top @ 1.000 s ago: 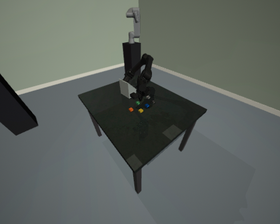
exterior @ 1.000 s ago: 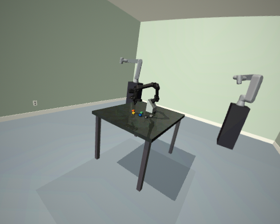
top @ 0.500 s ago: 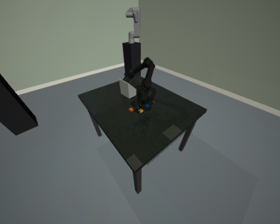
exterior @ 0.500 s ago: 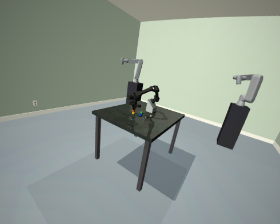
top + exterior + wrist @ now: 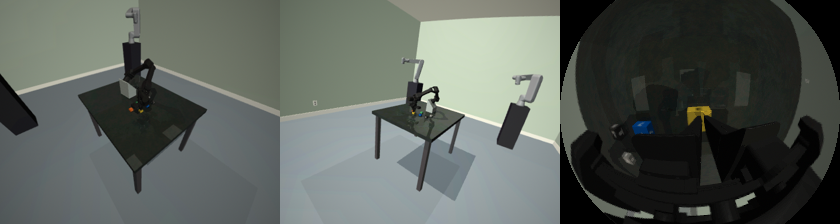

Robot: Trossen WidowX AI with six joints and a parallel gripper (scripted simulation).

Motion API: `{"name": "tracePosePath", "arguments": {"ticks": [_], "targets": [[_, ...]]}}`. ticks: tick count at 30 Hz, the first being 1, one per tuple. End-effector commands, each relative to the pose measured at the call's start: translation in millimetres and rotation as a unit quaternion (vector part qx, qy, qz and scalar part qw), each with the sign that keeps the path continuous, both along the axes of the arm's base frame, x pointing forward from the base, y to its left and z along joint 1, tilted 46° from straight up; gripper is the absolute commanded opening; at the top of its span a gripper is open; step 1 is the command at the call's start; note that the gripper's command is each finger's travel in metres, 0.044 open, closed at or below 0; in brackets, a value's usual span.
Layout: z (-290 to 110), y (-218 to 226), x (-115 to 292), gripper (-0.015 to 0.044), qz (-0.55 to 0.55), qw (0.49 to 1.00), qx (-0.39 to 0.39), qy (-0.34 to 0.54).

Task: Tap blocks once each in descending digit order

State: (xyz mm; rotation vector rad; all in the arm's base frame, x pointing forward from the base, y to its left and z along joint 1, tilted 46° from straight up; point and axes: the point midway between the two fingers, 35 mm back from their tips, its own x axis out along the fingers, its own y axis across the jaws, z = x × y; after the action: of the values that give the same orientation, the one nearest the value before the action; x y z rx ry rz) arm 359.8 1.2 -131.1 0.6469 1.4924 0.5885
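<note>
Several small coloured blocks lie close together near the middle of the dark table: an orange block, a yellow block, a blue block and a green block. The digits are too small to read. My gripper is shut with nothing between the fingers. It hangs low over the blocks, with the tips right at the yellow block. In the wrist view the yellow block shows just beyond the fingertips and the blue block lies to its left.
A white upright panel stands on the table behind the blocks. A small dark block lies left of the blue one in the wrist view. Grey arms on black pedestals stand off the table.
</note>
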Motion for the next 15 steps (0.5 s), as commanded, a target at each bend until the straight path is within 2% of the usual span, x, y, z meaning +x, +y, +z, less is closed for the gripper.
{"name": "tracePosePath", "arguments": {"ticks": [1, 9, 12, 15], "targets": [[-6.9, 7.2, -4.0, 0.0020, 0.000, 1.000, 0.005, 0.007], [-7.1, 7.4, -4.0, 0.0020, 0.000, 1.000, 0.005, 0.007], [11.5, -12.1, -3.3, 0.0020, 0.000, 1.000, 0.004, 0.007], [13.9, -14.5, -3.7, 0.0020, 0.000, 1.000, 0.004, 0.007]]}}
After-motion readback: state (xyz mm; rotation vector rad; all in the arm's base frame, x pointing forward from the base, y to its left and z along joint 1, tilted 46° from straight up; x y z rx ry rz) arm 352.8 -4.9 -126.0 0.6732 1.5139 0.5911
